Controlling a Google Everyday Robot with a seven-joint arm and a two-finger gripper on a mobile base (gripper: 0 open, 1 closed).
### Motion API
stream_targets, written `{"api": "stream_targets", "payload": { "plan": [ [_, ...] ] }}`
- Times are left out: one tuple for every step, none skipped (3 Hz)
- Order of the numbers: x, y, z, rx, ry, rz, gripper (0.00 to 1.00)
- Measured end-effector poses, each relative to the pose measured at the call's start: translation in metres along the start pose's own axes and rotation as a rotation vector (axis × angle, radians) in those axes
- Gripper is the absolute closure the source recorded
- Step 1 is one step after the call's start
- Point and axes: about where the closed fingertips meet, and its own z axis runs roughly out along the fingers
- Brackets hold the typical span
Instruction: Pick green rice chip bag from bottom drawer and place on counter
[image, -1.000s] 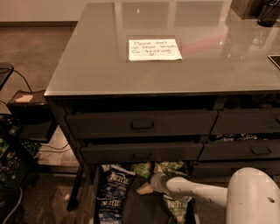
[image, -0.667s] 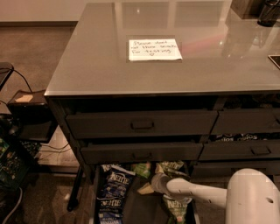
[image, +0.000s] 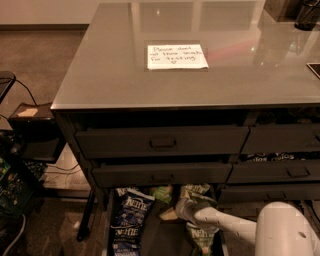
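Hardly anything had moved since the earlier picture. The gripper (image: 184, 208) stayed low in the bottom drawer (image: 162, 238), just right of the blue bag (image: 125, 220), and the bags lay where they were before.

Only a small bit of the green rice chip bag (image: 161, 193) showed. It was a light green, crinkly patch at the back of the open drawer, just right of the blue bag's top end. Its logo could not be seen. It was near the gripper, but whether they touched could not be told. The claw was wide apart.

Two duller green bags lay right of the blue bag, one (image: 196, 190) by the gripper and one (image: 201, 236) under the white arm (image: 280, 232).

Above the blue bag were two thin drawers (image: 161, 142) with handles, both pushed in. Higher still was the counter (image: 100, 75), grey and shiny, with a white note (image: 177, 56) on it.

Left of the blue bag, a black box (image: 30, 125) and some wires (image: 60, 172) sat on the brown floor (image: 40, 55).
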Motion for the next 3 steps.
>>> {"api": "stream_targets", "payload": {
  "plan": [
    [0.0,-0.003,0.016,-0.012,-0.02,0.01,0.0],
    [-0.004,-0.004,0.031,-0.031,-0.041,0.009,0.0],
    [-0.009,-0.008,0.068,-0.063,-0.079,-0.006,0.0]
  ]
}}
